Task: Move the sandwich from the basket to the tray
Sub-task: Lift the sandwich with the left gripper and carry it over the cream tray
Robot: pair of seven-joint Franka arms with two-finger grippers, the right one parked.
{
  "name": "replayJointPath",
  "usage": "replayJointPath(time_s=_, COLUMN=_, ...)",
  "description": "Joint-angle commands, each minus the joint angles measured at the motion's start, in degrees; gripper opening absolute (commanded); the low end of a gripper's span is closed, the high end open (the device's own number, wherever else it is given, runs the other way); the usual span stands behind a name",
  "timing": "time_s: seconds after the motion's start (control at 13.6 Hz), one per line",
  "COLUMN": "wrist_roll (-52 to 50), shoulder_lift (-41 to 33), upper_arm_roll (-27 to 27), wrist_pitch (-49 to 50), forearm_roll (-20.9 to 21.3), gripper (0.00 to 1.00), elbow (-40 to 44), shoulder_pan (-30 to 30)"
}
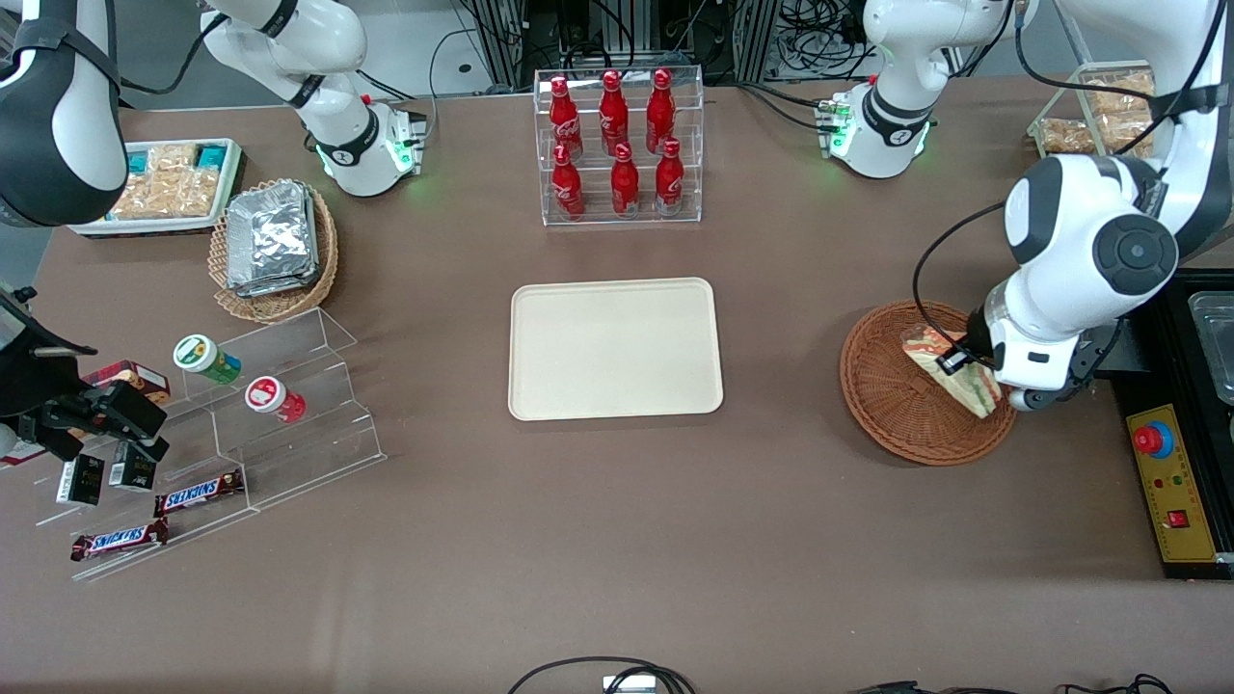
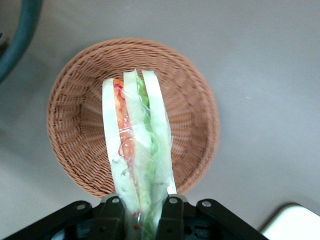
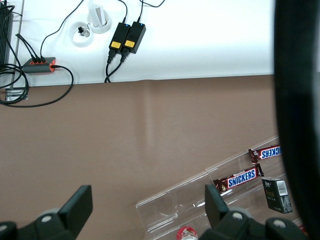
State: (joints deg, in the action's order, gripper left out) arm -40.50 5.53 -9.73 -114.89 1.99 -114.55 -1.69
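Fingers of the gripper (image 2: 141, 212) were clamped on one end of the sandwich (image 2: 136, 145), which hung over the basket (image 2: 200, 120). Its slippery wrap might slide free before reaching the tray (image 1: 615, 348) mid-table.

Brown tabletop (image 1: 617, 540) carries cream tray (image 1: 615, 348), reddish basket (image 1: 892, 400), bottle rack (image 1: 619, 145), clear stepped stand (image 1: 289, 405); claw (image 2: 141, 212) above basket.

reddish-brown woven basket (image 1: 892, 400), cream tray (image 1: 615, 349), white-orange-green sandwich (image 2: 135, 150)
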Motion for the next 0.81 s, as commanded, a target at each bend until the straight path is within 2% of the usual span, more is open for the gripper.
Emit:
replayJointPath(time_s=0.0, wrist_roll=-1.4, shoulder_lift=1.0, upper_arm_roll=-5.1, wrist_pitch=1.9, forearm_roll=-0.7, gripper=0.00, elbow=3.4, shoulder_pan=0.4)
replayJointPath(time_s=0.22, wrist_roll=-2.8, shoulder_lift=1.8, upper_arm_roll=-11.8, wrist_pitch=1.2, forearm_roll=0.8, gripper=0.00, elbow=4.3, shoulder_pan=0.5)
replayJointPath(time_s=0.37, wrist_roll=-3.1, shoulder_lift=2.6, upper_arm_roll=-16.3, wrist_pitch=-0.1, forearm_roll=5.2, gripper=0.00, elbow=4.5, shoulder_pan=0.5)
replayJointPath(time_s=0.51, wrist_roll=-2.7, shoulder_lift=4.0, upper_arm_roll=-20.9, wrist_pitch=-3.1, forearm_roll=6.3, gripper=0.00, elbow=4.3, shoulder_pan=0.7)
replayJointPath(time_s=0.66, wrist_roll=-3.2, shoulder_lift=6.4, upper_arm_roll=-22.3, wrist_pitch=-4.2, forearm_roll=10.7, gripper=0.00, elbow=4.5, shoulder_pan=4.7)
replayJointPath(time_s=0.73, wrist_roll=-3.3, shoulder_lift=7.1, upper_arm_roll=-22.3, wrist_pitch=-4.6, forearm_roll=11.3, gripper=0.00, elbow=4.5, shoulder_pan=6.6)
